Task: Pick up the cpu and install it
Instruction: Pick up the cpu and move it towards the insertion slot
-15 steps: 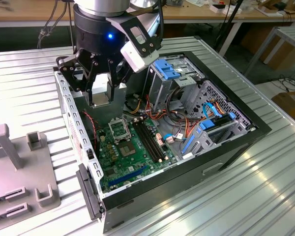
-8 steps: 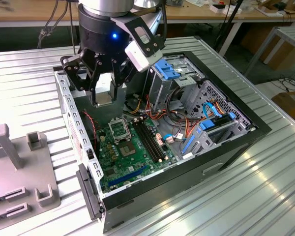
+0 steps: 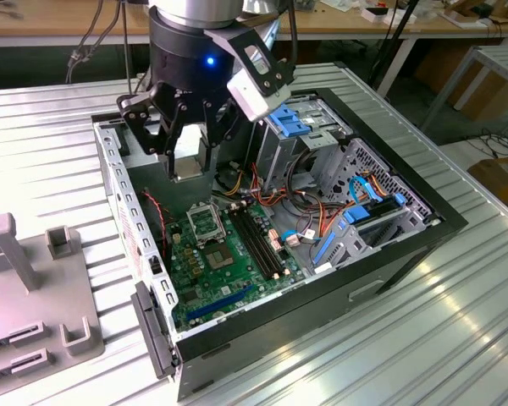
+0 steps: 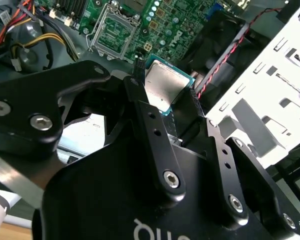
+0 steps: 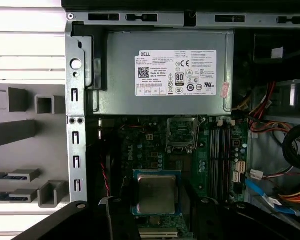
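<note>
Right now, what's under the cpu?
Green motherboard shows around the cpu, held in the tool; the socket lies apart from it. The patch directly beneath is covered.

Ribbed metal table (image 3: 457, 338) (wooden bench (image 3: 42, 19) behind)

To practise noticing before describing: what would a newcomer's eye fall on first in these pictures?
Likely the black jaws, closed on the silver-faced cpu and hanging over the green motherboard in both wrist views. Next, the open computer case lying on the ribbed metal table in the exterior view, with its metal-framed socket under the arm.
</note>
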Motion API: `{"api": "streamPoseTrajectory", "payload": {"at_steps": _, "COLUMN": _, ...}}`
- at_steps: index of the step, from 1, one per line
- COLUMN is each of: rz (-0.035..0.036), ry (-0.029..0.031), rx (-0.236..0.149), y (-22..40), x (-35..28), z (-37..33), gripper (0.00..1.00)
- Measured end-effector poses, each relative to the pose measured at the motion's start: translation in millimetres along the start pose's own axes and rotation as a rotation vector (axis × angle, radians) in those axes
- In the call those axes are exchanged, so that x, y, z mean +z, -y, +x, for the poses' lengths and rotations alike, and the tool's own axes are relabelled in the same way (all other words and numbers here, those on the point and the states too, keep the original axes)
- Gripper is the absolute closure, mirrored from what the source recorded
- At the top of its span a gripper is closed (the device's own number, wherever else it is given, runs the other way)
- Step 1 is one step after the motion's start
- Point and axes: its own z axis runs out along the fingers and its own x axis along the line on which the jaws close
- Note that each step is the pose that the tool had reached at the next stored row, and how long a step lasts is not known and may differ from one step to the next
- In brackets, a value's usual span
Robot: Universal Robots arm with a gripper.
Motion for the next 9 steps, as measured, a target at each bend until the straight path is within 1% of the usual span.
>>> {"api": "streamPoseTrajectory", "payload": {"at_steps": 9, "rz": 0.0001, "ry": -0.0003, "rx": 0.006, "y": 0.0, "x": 0.2, "z": -17.8, "gripper": 0.53}}
